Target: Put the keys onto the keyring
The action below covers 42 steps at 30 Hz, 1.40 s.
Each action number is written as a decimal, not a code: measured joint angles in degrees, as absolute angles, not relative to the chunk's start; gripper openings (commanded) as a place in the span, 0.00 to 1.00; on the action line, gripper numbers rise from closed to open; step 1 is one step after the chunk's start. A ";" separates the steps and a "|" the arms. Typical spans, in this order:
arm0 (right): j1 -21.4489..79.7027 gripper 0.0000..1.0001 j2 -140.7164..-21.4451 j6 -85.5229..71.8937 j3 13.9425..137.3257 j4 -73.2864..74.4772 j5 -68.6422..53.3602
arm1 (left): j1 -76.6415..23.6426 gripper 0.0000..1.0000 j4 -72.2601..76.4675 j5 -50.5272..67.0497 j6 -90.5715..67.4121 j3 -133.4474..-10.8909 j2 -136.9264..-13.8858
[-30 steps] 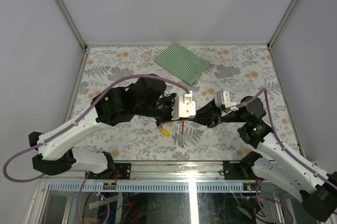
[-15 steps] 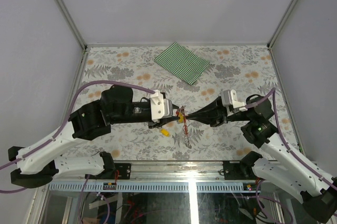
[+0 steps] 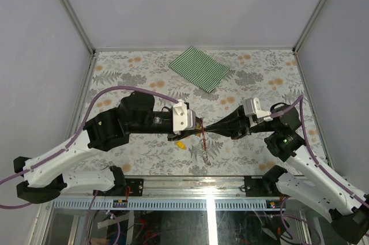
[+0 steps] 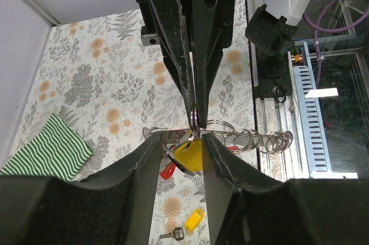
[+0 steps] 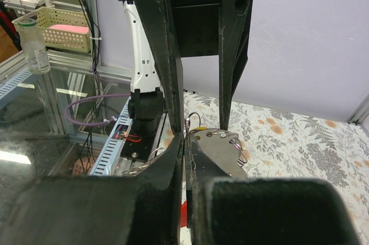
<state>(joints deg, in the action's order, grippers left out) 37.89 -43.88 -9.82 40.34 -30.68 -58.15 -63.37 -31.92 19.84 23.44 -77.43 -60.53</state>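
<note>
My right gripper (image 3: 203, 128) is shut on the keyring's silver ring (image 4: 195, 121) and holds it above the table. From that ring hang a yellow-headed key (image 4: 190, 155), the red strap (image 4: 167, 170) and a chain of silver rings (image 4: 253, 140). My left gripper (image 4: 180, 139) faces the right one tip to tip. Its jaws stand apart on either side of the hanging yellow key without pinching it. Another yellow key (image 3: 180, 145) lies on the table below, also visible between the left fingers (image 4: 194, 221). In the right wrist view the right fingers (image 5: 176, 158) are pressed together on the ring (image 5: 187, 123).
A green striped cloth (image 3: 200, 69) lies at the back of the floral table (image 3: 132, 78). The metal frame rail (image 3: 207, 180) runs along the near edge, and grey walls close in the left and right sides.
The left gripper drew back to the left, opened its jaws, then came forward a little. The right gripper shifted slightly right and still holds the ring, from which the strap and chain now hang.
</note>
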 measured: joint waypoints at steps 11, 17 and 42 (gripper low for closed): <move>37.89 0.00 -43.83 -9.54 42.13 -28.53 -58.24 | -63.40 0.22 -33.61 20.18 24.99 -78.65 -60.80; 37.89 0.00 -43.81 -9.47 42.33 -28.21 -58.24 | -63.40 0.06 -34.00 20.51 25.45 -79.05 -60.77; 37.95 0.00 -43.22 -19.86 42.59 -33.32 -53.04 | -63.40 0.00 -31.75 20.80 25.17 -78.56 -59.48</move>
<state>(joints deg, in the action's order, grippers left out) 37.95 -43.22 -19.86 42.59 -33.32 -53.04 -63.40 -31.75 20.80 25.17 -78.56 -59.48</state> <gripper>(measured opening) 0.011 0.009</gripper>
